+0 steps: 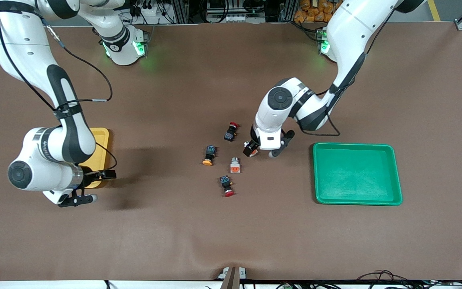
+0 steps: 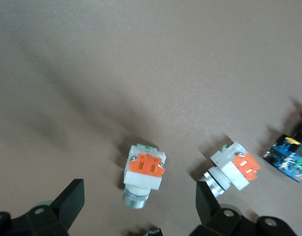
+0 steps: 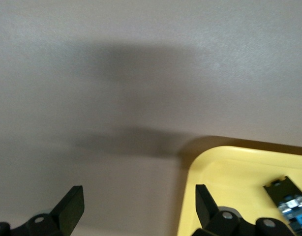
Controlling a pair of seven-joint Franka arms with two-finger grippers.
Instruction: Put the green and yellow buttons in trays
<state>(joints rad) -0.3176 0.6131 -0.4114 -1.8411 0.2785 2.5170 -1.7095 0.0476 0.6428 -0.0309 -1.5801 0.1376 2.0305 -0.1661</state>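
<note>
**Operator:** Front view status, both arms?

**Technician:** Left gripper [image 1: 262, 151] is low over the table [image 1: 231, 241], beside the loose cluster of switches and between it and the green tray [image 1: 357, 174], which holds nothing. Its fingers [image 2: 72, 199] stand apart around a white-and-silver button [image 2: 143, 172] lying on the cloth, not yet touching it. Judgement: it is lined up for a pick bound for the green tray. Right gripper [image 1: 82, 192] hangs over the near edge of the yellow tray [image 1: 100, 138], fingers spread and holding nothing; that arm is moving.

**Operator:** What do the wrist views add?

**Technician:** Left wrist view shows the targeted button, which the arm hides in the front view, plus a second white-and-silver button [image 1: 235, 165] just beside it. Right wrist view shows a black-bodied switch [image 3: 288, 199] lying in the yellow tray, concealed by the arm in the front view. A yellow-capped button [image 1: 209, 155] and two red-capped switches [image 1: 227, 186] lie on the table.
</note>
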